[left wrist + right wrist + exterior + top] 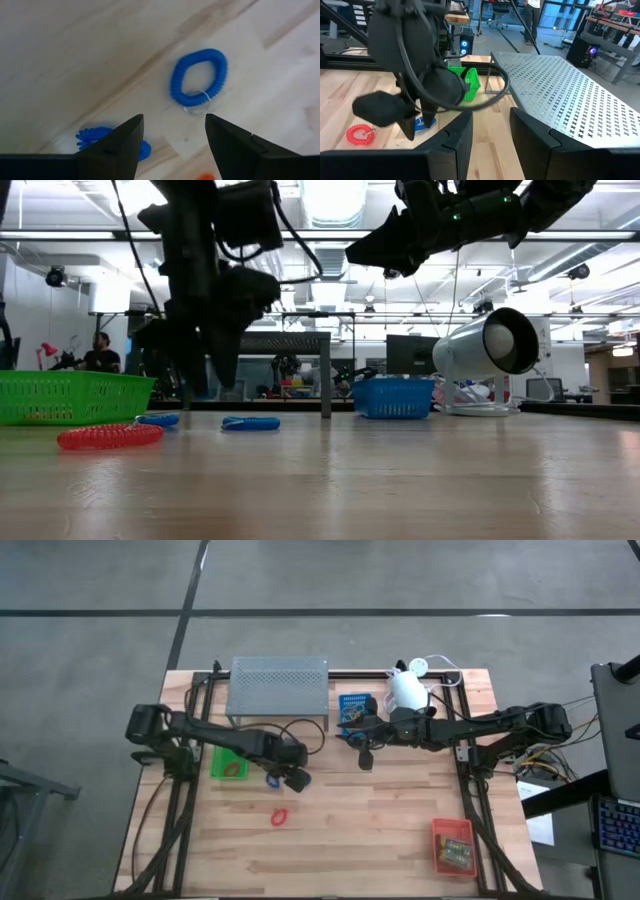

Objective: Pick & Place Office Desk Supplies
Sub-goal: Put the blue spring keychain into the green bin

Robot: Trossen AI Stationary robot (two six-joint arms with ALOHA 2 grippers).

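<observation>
Left of the table's middle, our left gripper point(296, 780) hangs, jaws apart, over a blue loop point(198, 77). We'd drop straight and straddle its coil. Right gripper point(365, 755) waits mid-table, jaws parted, empty.

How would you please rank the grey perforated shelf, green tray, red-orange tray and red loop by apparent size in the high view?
1. Grey perforated shelf
2. Green tray and red-orange tray: these look alike, and an arm partly covers the green one
3. Red loop

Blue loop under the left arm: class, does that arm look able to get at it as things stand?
Probably yes: the left tool hangs open right above the blue loop, with nothing between them.
</observation>
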